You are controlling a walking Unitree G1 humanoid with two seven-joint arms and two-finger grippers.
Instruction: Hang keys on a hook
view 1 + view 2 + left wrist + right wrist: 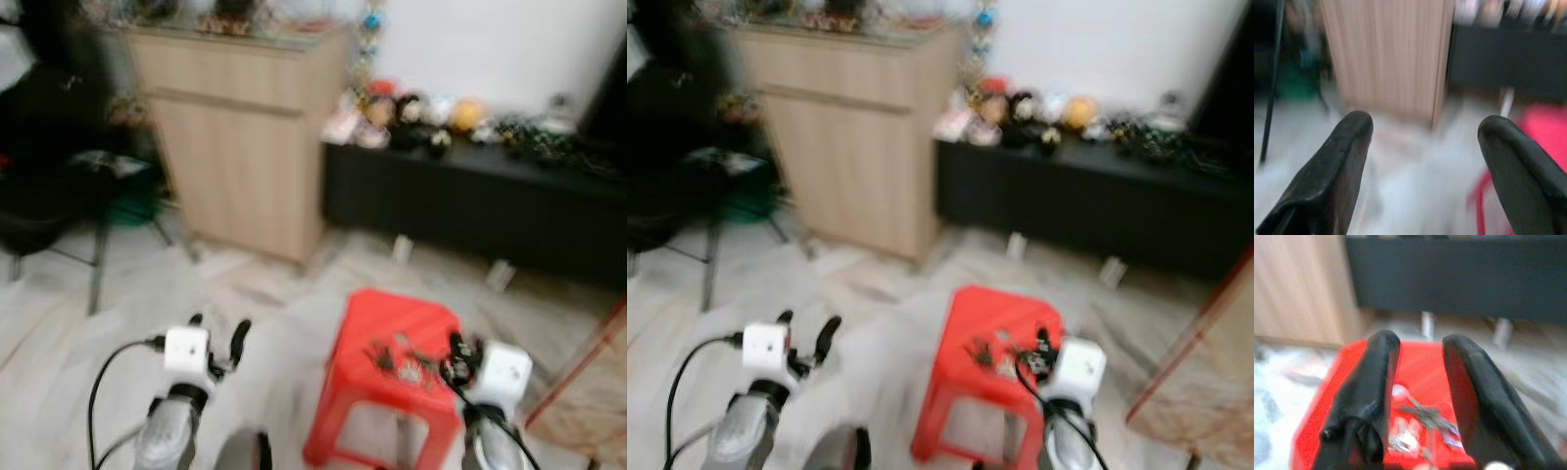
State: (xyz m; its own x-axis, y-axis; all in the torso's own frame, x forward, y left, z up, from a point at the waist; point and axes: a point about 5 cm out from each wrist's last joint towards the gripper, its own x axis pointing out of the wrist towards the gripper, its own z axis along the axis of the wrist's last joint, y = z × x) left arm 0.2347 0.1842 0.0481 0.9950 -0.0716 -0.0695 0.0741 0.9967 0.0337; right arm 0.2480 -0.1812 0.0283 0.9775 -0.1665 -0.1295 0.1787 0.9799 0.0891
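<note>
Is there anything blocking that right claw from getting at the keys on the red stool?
Nothing visible does. The keys lie bare on the red stool, and the right gripper is still short of them, fingers open to either side.

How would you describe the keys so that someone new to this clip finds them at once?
Find the red plastic stool on the pale floor, in front of the long black cabinet. The keys lie in a loose metallic bunch on the stool's top, near its front edge. The right claw hovers open just to the right of them, and they are the only small things on the stool.
</note>
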